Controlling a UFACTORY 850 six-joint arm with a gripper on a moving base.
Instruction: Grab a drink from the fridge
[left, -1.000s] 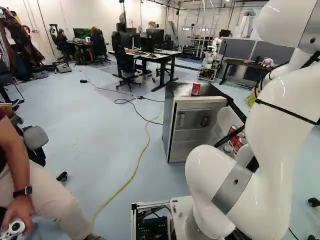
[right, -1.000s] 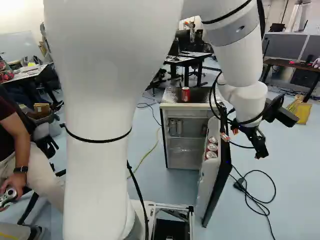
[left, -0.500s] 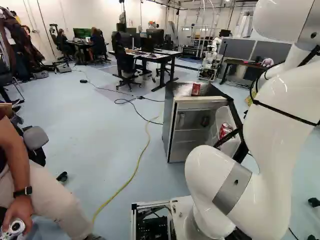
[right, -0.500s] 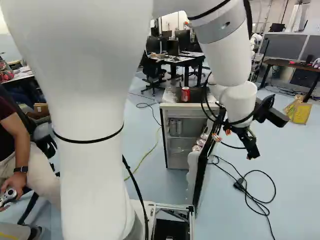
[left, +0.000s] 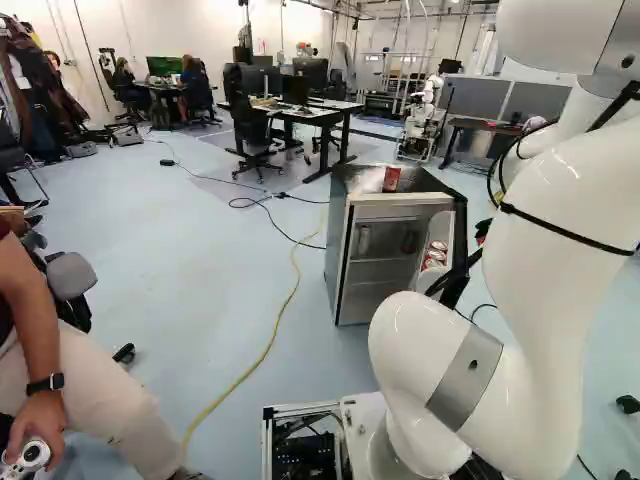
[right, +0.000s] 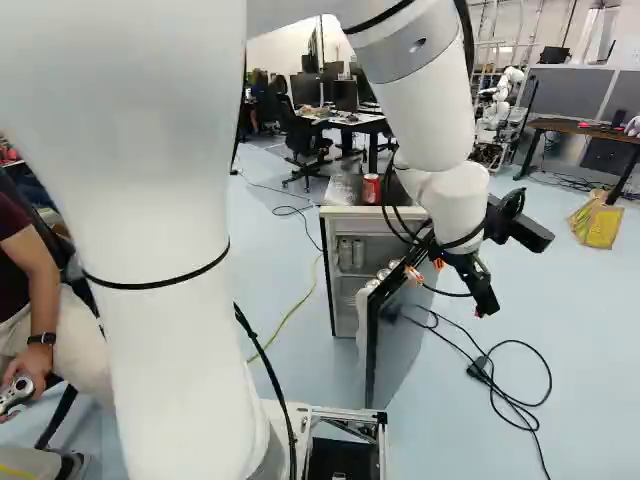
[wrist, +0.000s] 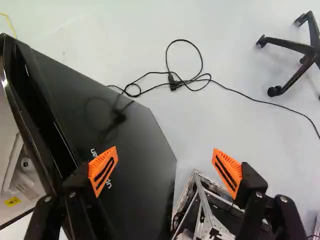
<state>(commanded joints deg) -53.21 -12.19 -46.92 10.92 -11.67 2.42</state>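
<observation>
Door (right: 398, 335) has swung further closed; one can (right: 371, 187) atop fridge (right: 360, 212); one gripper (right: 447, 293), released; floor (right: 595, 350) beyond door's edge, right base view's right.

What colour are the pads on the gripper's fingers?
Orange, with dark slots; the wrist view shows the pads best.

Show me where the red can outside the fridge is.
The red can stands near the front edge of the fridge's top, left of the arm's wrist in the right base view.
</observation>
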